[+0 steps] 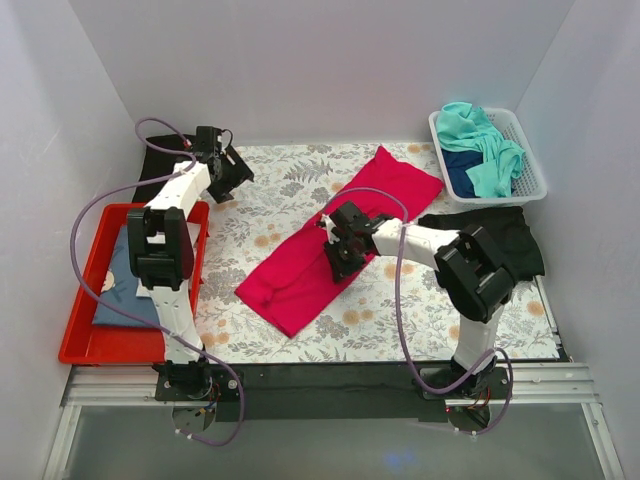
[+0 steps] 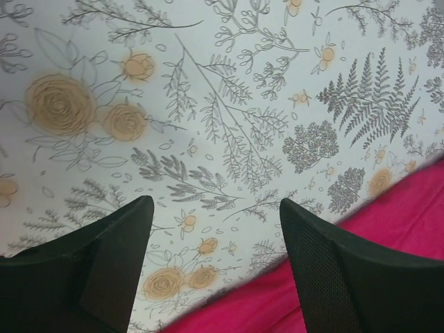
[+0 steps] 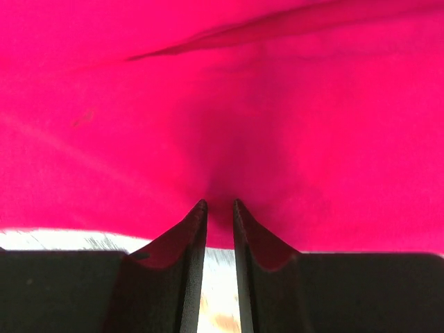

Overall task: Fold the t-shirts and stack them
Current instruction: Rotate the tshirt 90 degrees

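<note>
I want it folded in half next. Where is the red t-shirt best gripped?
Probably at a corner of its short lower-left end, pinched from above: the red t-shirt lies flat as a long diagonal strip, so only edges offer a lip. The right gripper pinches its long near edge.

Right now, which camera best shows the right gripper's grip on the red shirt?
Right wrist: the right gripper is pinched shut on a pucker of the red shirt. Top external shows it over the shirt's middle, jaws hidden. Left wrist shows only the shirt's edge.
</note>
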Available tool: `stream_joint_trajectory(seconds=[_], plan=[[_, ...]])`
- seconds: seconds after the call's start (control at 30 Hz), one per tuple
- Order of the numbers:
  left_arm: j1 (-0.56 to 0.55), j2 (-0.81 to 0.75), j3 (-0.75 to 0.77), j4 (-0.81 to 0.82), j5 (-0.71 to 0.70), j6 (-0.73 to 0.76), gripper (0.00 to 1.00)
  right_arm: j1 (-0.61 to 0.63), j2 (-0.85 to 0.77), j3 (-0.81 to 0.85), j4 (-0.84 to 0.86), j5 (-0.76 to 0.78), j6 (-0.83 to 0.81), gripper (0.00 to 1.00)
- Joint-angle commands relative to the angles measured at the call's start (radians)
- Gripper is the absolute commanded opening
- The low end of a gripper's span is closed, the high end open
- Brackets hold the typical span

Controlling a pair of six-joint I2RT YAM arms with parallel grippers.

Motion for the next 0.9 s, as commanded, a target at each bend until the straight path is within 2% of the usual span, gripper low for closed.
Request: stream_joint_trajectory(seconds=[0.0, 0.13, 0.3, 0.5, 0.67, 0.87], plan=[[-0.003, 0.010, 0.066, 0.043, 0.096, 0.031, 0.72, -0.005, -0.070, -0.112, -0.266, 0.129, -0.014, 0.28], [-0.047, 0.061, 0.124, 0.054, 0.131, 0.071, 0.72, -0.007, -0.231, -0.227, -0.315, 0.124, 0.047, 0.28], [-0.178, 0.142, 0.236, 0.060, 0.148, 0.121, 0.72, -0.007, -0.459, -0.267, -0.346, 0.187, 0.101, 0.29], [-0.326, 0.240, 0.382, 0.091, 0.231, 0.145, 0.72, -0.015, -0.660, -0.250, -0.320, 0.386, 0.191, 0.33], [-0.402, 0.326, 0.467, 0.134, 0.343, 0.114, 0.72, -0.062, -0.697, -0.210, -0.334, 0.463, 0.261, 0.33], [-0.445, 0.361, 0.404, 0.316, 0.509, 0.074, 0.72, -0.085, -0.696, -0.198, -0.335, 0.462, 0.294, 0.33]])
